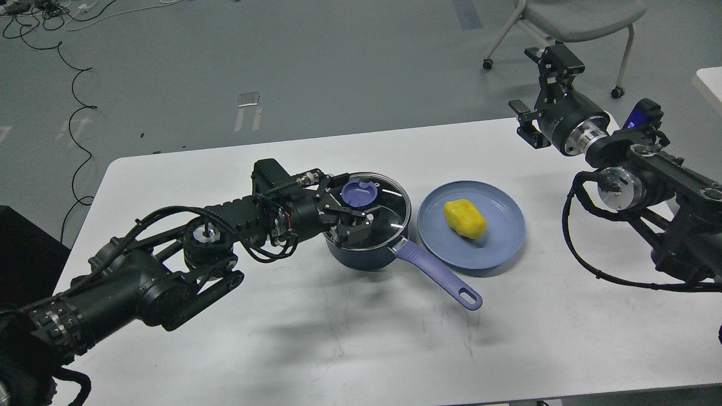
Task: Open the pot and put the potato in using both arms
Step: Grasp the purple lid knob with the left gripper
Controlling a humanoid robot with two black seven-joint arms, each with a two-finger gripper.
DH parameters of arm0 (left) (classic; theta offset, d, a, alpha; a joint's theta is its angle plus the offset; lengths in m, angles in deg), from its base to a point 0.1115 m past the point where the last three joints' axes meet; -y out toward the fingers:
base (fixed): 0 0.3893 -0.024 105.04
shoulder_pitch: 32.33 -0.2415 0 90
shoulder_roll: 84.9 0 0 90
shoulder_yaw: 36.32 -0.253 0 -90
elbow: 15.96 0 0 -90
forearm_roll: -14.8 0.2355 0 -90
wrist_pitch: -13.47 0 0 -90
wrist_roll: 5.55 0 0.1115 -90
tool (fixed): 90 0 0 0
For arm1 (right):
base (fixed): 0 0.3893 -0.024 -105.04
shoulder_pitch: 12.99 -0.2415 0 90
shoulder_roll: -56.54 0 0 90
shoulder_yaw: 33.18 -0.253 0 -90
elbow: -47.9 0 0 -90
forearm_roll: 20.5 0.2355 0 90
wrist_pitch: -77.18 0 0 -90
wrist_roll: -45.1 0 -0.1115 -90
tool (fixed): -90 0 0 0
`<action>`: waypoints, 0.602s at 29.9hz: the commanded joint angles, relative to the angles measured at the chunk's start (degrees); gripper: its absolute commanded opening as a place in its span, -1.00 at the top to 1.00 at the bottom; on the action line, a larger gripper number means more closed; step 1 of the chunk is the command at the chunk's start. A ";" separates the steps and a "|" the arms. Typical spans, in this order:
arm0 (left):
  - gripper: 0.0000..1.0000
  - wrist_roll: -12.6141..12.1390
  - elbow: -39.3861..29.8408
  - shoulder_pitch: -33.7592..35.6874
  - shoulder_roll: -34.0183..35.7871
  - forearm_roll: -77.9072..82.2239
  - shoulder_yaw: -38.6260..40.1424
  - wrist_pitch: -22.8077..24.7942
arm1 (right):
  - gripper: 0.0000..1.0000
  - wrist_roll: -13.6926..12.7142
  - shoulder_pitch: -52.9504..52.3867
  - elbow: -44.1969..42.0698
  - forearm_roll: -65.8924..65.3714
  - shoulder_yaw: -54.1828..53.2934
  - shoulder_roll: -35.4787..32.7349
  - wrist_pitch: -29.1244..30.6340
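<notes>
The navy pot [361, 255] stands mid-table with its glass lid [386, 217] on. The lid's purple knob [359, 193] lies toward the far side, and the lavender handle [440, 276] points to the near right. My left gripper [352, 219] is low over the lid, just in front of the knob. Its fingers are closing on the knob. The yellow potato [465, 219] lies on a light-blue plate [499, 248] right of the pot. My right gripper [536, 84] is raised above the table's far right corner. It is open and empty, well away from the potato.
The white table [350, 349] carries only the pot and plate. A chair on casters [569, 17] stands on the floor beyond the far right. Black cables [76, 101] lie on the floor at far left. A second white surface [712, 82] shows at the right edge.
</notes>
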 commanded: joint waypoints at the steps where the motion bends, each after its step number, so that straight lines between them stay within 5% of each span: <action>1: -0.11 0.15 0.08 0.05 0.01 -0.01 -0.24 0.09 | -1.00 0.00 -0.07 -0.01 0.01 0.10 -0.05 0.00; 9: 0.30 0.06 0.08 0.14 0.09 -0.27 0.02 0.09 | -1.00 0.09 -0.07 -0.09 0.01 0.19 -0.05 -0.09; 18: 0.32 0.23 -0.53 0.75 1.06 -0.89 0.64 -0.26 | -1.00 0.09 -0.07 -0.09 0.01 0.28 -0.05 -0.27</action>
